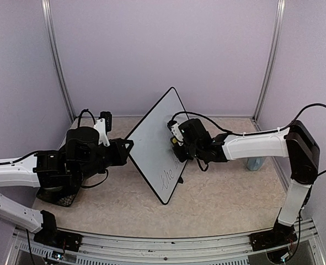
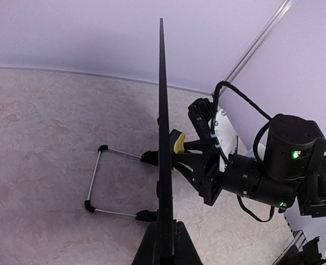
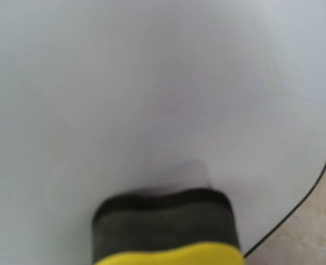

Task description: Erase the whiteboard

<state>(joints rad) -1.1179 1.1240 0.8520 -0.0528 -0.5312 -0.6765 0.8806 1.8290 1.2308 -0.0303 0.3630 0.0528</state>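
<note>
The left gripper (image 1: 128, 146) clamped the edge of the upright whiteboard (image 1: 154, 138); the right gripper (image 1: 176, 148), grasping an eraser (image 3: 168, 229), pressed its face just above the writing (image 1: 169, 176).

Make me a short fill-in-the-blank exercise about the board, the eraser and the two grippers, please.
1. The left gripper is closed on the black ____ of the whiteboard.
2. The right gripper presses a ____ eraser against the board.
3. The handwriting is on the side of the board that faces the ____ arm.
Missing words: frame; yellow; right.
</note>
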